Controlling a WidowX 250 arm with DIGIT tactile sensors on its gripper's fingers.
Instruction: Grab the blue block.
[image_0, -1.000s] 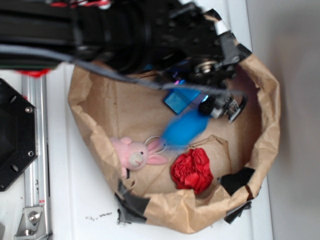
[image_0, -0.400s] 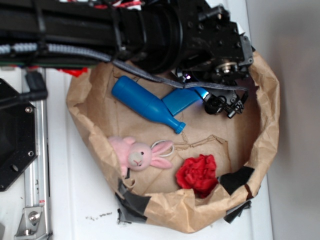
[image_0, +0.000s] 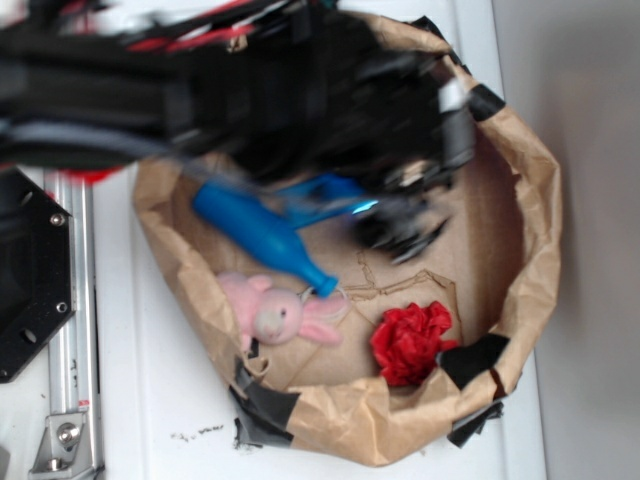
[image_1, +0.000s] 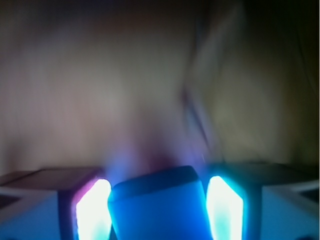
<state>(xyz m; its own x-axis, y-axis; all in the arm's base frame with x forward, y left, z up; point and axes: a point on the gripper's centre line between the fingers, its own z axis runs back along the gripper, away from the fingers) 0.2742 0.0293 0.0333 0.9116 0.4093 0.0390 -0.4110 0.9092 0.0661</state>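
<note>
Since 0.4 s ago the arm has swung left, and the bottle, bunny and red cloth have shifted.

Exterior: we see the blue block (image_0: 322, 190) near the paper bag's (image_0: 535, 200) upper rim, at the blurred end effector (image_0: 395, 215), just beside the blue bottle (image_0: 260, 238); open room lies toward the right wall. Wrist: the blue block (image_1: 160, 207) sits between lit fingers (image_1: 92, 210), apparently clamped, so lifting should clear the rim.
</note>
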